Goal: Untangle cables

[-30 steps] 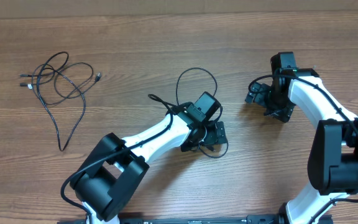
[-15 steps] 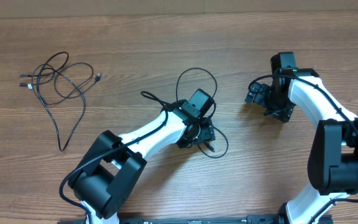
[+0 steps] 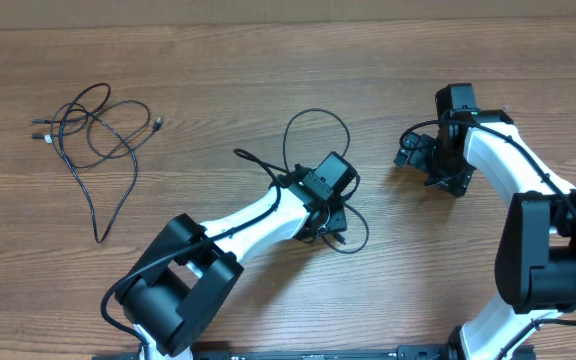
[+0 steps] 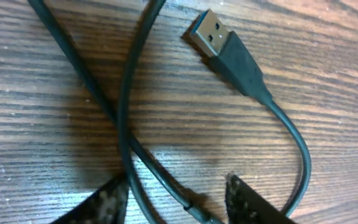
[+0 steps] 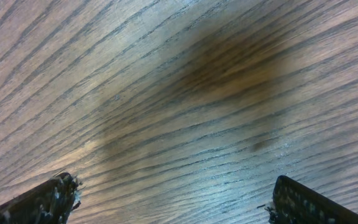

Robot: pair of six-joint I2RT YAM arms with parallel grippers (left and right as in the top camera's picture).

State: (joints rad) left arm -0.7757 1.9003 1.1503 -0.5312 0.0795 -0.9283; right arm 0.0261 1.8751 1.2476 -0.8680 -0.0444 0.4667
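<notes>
One black cable (image 3: 315, 110) loops across the table's middle, and its two strands (image 4: 124, 118) cross between my left gripper's (image 4: 176, 205) fingers. Its USB plug (image 4: 225, 46) lies flat on the wood just beyond the fingertips. The jaws stand partly closed astride both strands. The left finger (image 4: 104, 202) is against one strand, and a gap shows beside the right finger (image 4: 247, 202). In the overhead view my left gripper (image 3: 330, 222) is low over this cable. A tangled bundle of cables (image 3: 93, 120) lies at the far left. My right gripper (image 3: 430, 168) stands open over bare wood (image 5: 179, 112).
The wooden table (image 3: 218, 60) runs to a pale wall along the back edge. Both arm bases stand at the front edge. The right arm's own thick cord (image 3: 413, 130) arcs beside its wrist.
My left gripper's jaws have narrowed around the middle cable's strands, and the wrist shifted slightly left, then back right. The right arm has not moved.
</notes>
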